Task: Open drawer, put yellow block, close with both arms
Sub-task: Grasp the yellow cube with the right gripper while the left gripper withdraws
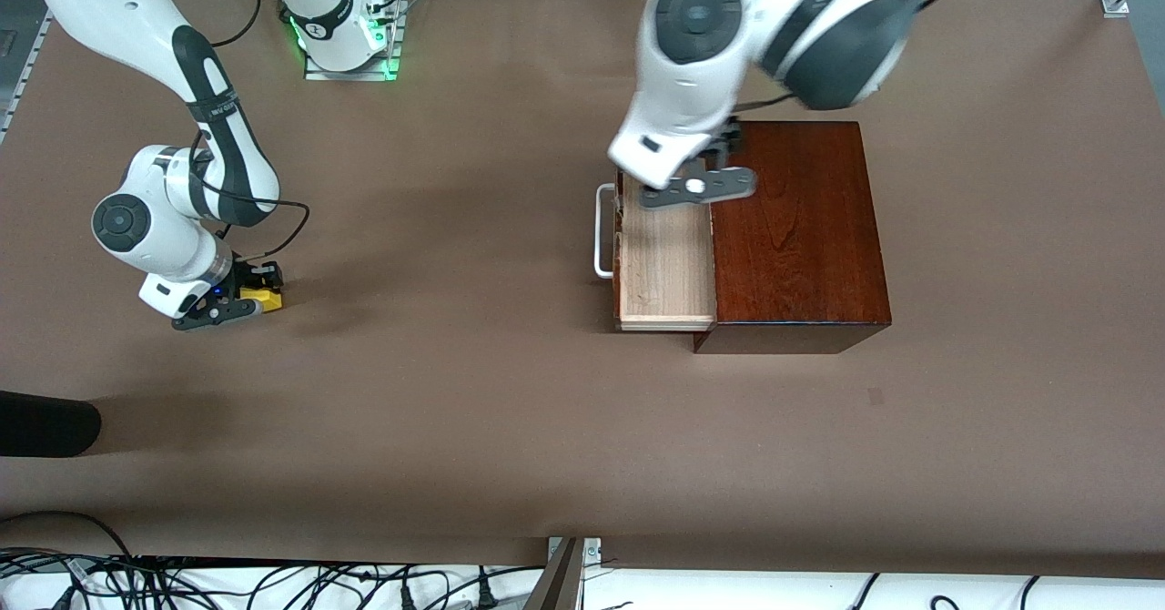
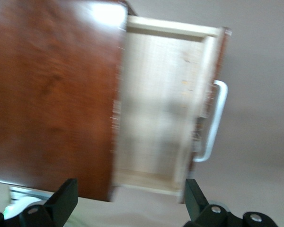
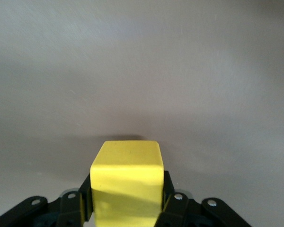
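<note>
The drawer (image 1: pixel 664 259) stands pulled out of the mahogany box (image 1: pixel 796 228), its pale tray empty and its white handle (image 1: pixel 602 232) toward the right arm's end of the table. My left gripper (image 1: pixel 724 147) hovers over the seam between box top and open tray, with its fingers spread wide; its wrist view shows the tray (image 2: pixel 156 109), the handle (image 2: pixel 217 118) and the open gripper (image 2: pixel 128 196). My right gripper (image 1: pixel 253 293) is low at the table near the right arm's end, shut on the yellow block (image 1: pixel 264 299). In the right wrist view the block (image 3: pixel 127 182) sits between the fingers (image 3: pixel 168 198).
A black rounded object (image 1: pixel 45 423) juts in at the table edge at the right arm's end, nearer the front camera. Cables (image 1: pixel 182 583) lie along the nearest edge. Bare brown tabletop (image 1: pixel 455 273) lies between block and drawer.
</note>
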Action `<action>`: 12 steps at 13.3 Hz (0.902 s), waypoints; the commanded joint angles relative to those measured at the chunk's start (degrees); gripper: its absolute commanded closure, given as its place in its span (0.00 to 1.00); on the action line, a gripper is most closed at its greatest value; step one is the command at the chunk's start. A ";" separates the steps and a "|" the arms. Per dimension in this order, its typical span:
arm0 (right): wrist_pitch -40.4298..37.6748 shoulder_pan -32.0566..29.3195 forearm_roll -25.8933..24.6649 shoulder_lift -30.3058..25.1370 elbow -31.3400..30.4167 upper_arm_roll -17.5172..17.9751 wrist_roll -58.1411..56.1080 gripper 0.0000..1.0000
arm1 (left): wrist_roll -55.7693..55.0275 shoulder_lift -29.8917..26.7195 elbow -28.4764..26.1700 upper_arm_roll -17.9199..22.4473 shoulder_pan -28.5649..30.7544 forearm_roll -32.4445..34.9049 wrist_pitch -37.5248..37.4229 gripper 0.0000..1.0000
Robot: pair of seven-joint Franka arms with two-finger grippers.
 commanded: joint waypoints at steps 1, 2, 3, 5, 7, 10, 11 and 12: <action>-11.87 -0.23 1.37 -5.33 5.48 0.90 -1.26 0.78 | 10.17 -7.57 -5.40 1.46 5.75 -1.40 -3.77 0.00; -14.79 -0.23 1.37 -6.30 7.51 1.25 -1.35 0.78 | 13.59 -9.67 -7.06 4.43 6.03 -1.48 -4.39 0.00; -17.95 -0.23 1.37 -7.53 9.62 1.51 -1.26 0.78 | 17.98 -12.04 -8.90 7.85 6.21 -2.88 -4.40 0.00; -23.93 -0.23 1.37 -8.68 14.71 2.21 -1.17 0.78 | 25.73 -15.48 -11.54 15.59 6.73 -4.21 -4.31 0.00; -30.86 -0.23 1.37 -8.95 20.77 3.70 -1.17 0.78 | 31.88 -18.38 -14.61 21.23 7.00 -4.12 -2.65 0.00; -37.74 -0.14 1.20 -8.95 26.76 6.16 -1.52 0.78 | 35.42 -25.66 -25.93 23.88 7.79 -3.33 5.33 0.00; -40.02 -0.14 1.28 -9.12 28.17 7.91 -1.18 0.78 | 35.43 -28.04 -29.45 23.88 7.96 -3.24 7.88 0.00; -41.95 -0.05 1.29 -9.47 29.23 9.49 -0.83 0.78 | 35.43 -28.24 -30.18 23.88 7.96 -3.24 8.86 0.00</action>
